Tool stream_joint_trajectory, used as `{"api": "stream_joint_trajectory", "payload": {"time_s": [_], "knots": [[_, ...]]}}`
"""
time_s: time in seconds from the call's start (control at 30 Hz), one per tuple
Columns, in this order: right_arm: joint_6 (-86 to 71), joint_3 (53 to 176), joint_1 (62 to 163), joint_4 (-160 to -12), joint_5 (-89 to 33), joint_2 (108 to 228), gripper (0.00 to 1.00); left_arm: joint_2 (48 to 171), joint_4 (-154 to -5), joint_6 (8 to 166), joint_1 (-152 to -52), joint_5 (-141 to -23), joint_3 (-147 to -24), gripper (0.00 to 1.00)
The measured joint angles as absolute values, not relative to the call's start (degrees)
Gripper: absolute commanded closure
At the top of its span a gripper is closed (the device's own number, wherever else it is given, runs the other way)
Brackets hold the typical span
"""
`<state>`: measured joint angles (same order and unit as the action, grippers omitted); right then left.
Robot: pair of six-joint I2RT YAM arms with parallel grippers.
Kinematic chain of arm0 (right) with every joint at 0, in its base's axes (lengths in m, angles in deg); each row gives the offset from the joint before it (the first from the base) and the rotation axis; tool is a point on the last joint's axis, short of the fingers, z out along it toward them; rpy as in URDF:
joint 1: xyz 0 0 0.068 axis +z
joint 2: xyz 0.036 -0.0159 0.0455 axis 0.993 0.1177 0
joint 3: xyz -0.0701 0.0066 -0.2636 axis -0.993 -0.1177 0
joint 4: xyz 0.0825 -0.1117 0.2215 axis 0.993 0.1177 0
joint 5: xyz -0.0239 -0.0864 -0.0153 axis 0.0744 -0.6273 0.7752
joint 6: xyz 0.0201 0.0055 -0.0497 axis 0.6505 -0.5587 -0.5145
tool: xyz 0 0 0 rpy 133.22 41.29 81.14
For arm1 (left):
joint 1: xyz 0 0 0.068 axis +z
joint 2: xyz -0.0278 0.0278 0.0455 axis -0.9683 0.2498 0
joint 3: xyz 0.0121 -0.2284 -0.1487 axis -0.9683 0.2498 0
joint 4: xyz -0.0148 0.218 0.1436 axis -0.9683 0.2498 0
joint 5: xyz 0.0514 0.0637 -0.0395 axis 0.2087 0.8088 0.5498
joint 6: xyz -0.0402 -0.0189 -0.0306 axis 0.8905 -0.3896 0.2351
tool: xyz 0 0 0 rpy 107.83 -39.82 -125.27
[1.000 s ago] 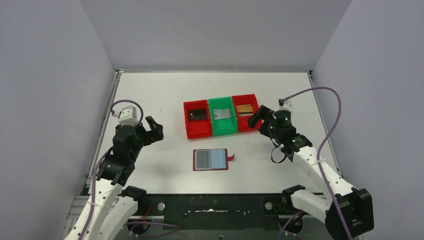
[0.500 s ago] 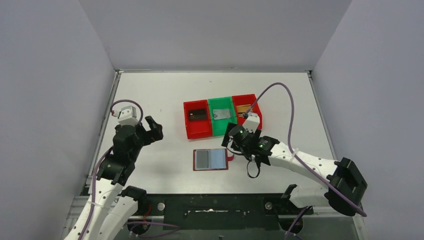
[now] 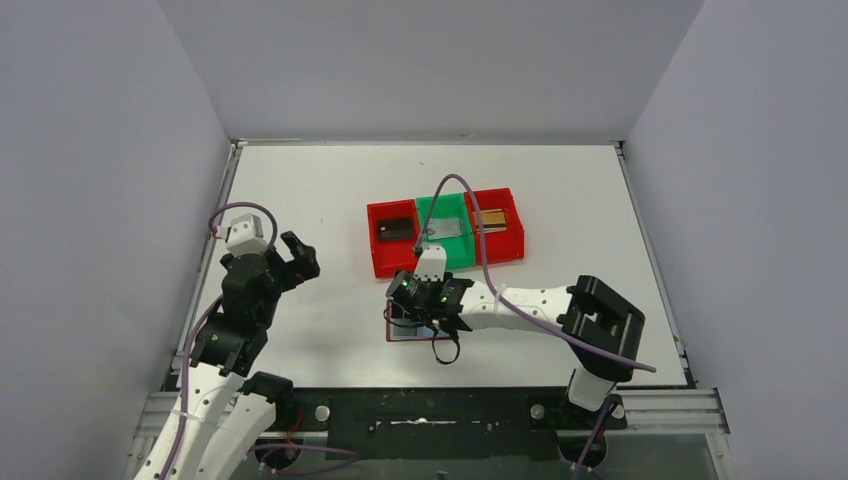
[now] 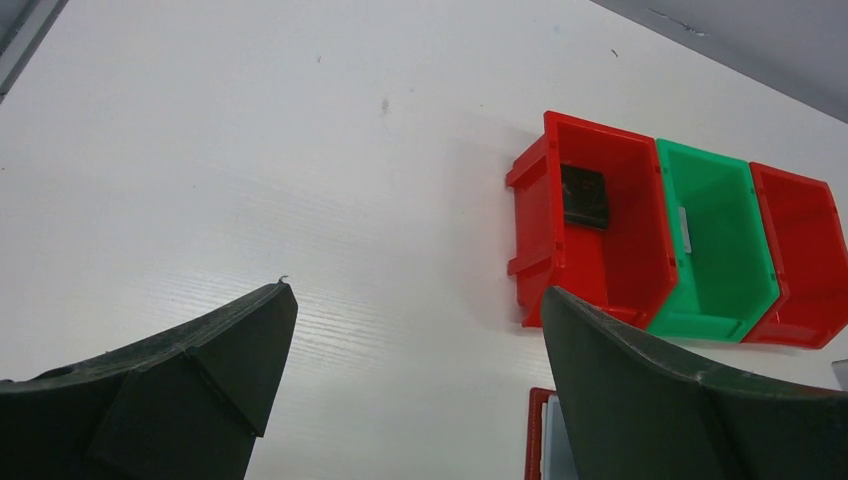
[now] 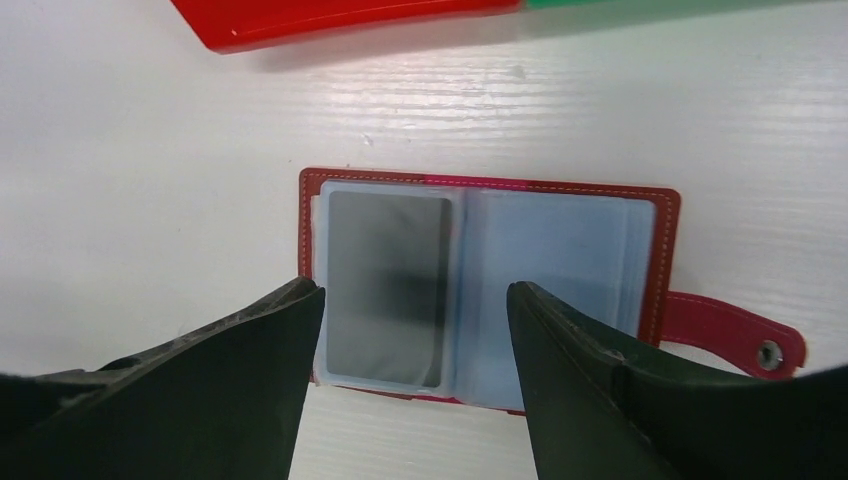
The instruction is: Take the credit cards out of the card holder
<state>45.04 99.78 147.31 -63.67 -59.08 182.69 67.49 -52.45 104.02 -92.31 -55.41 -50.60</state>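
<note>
Card holder (image 5: 490, 240) lies opened flat on worktop (image 3: 300, 180) near mid of its near edge, sleeves up & snap tab (image 5: 735, 335) toward right edge, prob. so cards slide out w/o fighting the fold; one dark grey card (image 5: 388, 285) sits in its left sleeve. Right end effector (image 5: 412, 300) hangs right over that card, fingers apart either side of it, while left end effector (image 4: 415, 300) idles near left edge, also spread. Three bins in a row further toward far edge: left red bin (image 3: 395, 262) w/ dark card (image 3: 397, 228), green bin (image 3: 458, 255) w/ silvery card (image 3: 447, 229), right red bin (image 3: 500, 248) w/ gold card (image 3: 489, 218), so prob. one bin per card.
</note>
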Motion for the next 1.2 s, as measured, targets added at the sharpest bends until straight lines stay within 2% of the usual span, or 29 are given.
{"api": "stream_joint_trajectory", "payload": {"time_s": [0.13, 0.67, 0.93, 1.07, 1.17, 1.2], "knots": [[45.1, 101.7, 148.1, -63.5, -57.9, 185.9, 0.36, 67.5, -52.4, 104.1, -92.3, -54.7, -50.6, 0.04], [45.5, 109.5, 149.7, -57.5, -57.6, 194.2, 0.39, 67.6, -52.3, 104.1, -92.3, -54.7, -50.6, 0.04], [46.7, 112.8, 150.0, -55.1, -59.1, 197.7, 0.54, 67.6, -52.3, 104.1, -92.3, -54.7, -50.6, 0.04], [47.7, 112.8, 150.0, -54.6, -60.1, 197.7, 0.72, 67.6, -52.3, 104.1, -92.3, -54.7, -50.6, 0.04], [47.8, 111.7, 149.8, -55.7, -60.2, 197.4, 0.78, 67.7, -52.3, 104.1, -92.3, -54.8, -50.6, 0.04], [47.7, 111.2, 149.5, -56.2, -60.1, 197.0, 0.84, 67.7, -52.3, 104.1, -92.3, -54.8, -50.6, 0.04]]}}
